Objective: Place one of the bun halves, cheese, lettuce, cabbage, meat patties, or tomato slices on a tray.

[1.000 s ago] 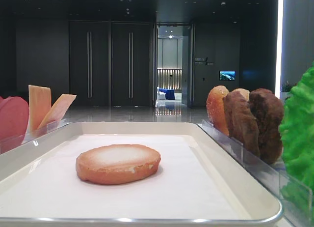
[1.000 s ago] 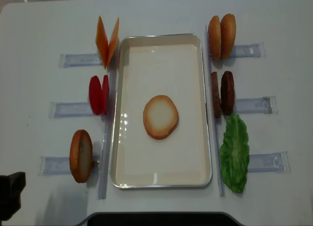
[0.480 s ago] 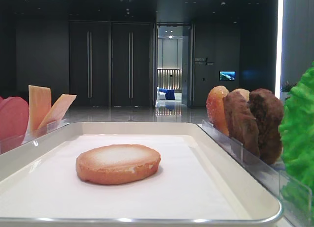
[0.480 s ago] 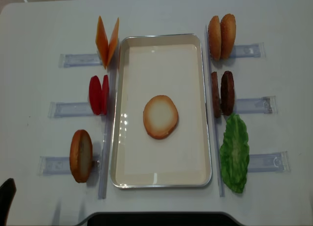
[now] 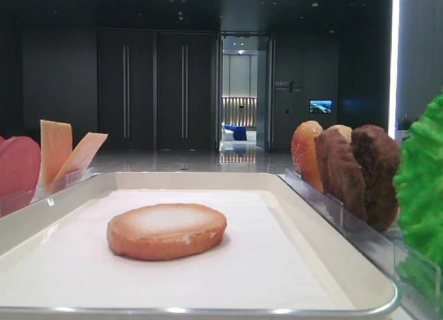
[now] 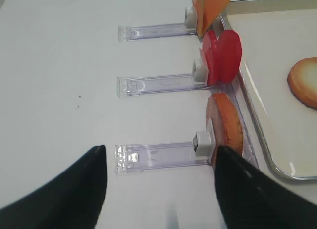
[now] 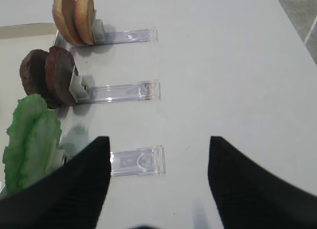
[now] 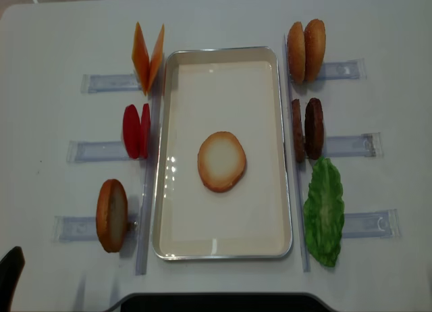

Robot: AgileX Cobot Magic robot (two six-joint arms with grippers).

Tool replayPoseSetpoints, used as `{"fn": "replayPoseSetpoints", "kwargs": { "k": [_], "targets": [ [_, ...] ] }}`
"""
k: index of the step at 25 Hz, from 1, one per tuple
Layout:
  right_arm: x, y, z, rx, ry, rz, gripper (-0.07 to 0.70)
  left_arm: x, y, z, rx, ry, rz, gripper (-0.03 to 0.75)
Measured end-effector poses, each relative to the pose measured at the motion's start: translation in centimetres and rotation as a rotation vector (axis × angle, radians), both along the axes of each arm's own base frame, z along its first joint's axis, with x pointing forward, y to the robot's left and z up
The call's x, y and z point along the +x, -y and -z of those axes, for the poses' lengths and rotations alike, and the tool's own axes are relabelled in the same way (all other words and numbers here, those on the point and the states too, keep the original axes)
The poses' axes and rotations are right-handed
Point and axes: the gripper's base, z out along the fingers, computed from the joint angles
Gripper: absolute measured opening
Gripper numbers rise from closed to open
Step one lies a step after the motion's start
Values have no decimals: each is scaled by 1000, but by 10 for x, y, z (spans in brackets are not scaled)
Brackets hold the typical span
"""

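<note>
so one bun half [image 8: 221,161] is already lying flat, pale face up, in the middle of the tray [image 8: 223,54], which is sitting in the centre of the white counter [image 8: 61,35] in the overhead view.

what the next pick turns on, i'd say: the standing pieces are all lining the tray's two long sides, on edge in clear holders [image 8: 347,145], so their flat faces are pointing sideways, toward and away from the tray, not up. on the left of the overhead frame i'm seeing the cheese [image 8: 147,57] at the top, the tomato slices [image 8: 136,131] in the middle and another bun half [image 8: 111,215] lower down. on the right, two bun halves [image 8: 305,50] at the top, the meat patties [image 8: 307,128] below them, and the lettuce [image 8: 323,212] at the lower right.

the left gripper [image 6: 159,187] is hanging low in its wrist view with fingers [image 6: 64,189] spread wide, holding nothing, and that lower-left bun [image 6: 227,124] is sitting just ahead and to the right of them, so the left arm looks nearer to it. the right gripper [image 7: 158,182] is holding nothing either; its fingers [image 7: 69,189] look apart in its wrist view and they're partly open, with the lettuce [image 7: 30,140] up and to the left.

the room behind is dark, with double doors [image 5: 154,90].
</note>
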Motion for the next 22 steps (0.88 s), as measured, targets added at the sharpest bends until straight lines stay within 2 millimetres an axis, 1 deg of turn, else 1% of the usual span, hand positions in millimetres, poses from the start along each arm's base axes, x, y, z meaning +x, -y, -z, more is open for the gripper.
{"fn": "replayPoseSetpoints", "kwargs": {
  "k": [5, 22],
  "targets": [
    [0, 0, 0, 0, 0, 0, 412, 0, 0, 0, -46, 0, -21, 517],
    [0, 0, 0, 1, 0, -4, 412, 0, 1, 0, -52, 0, -22, 517]
  ]
}}
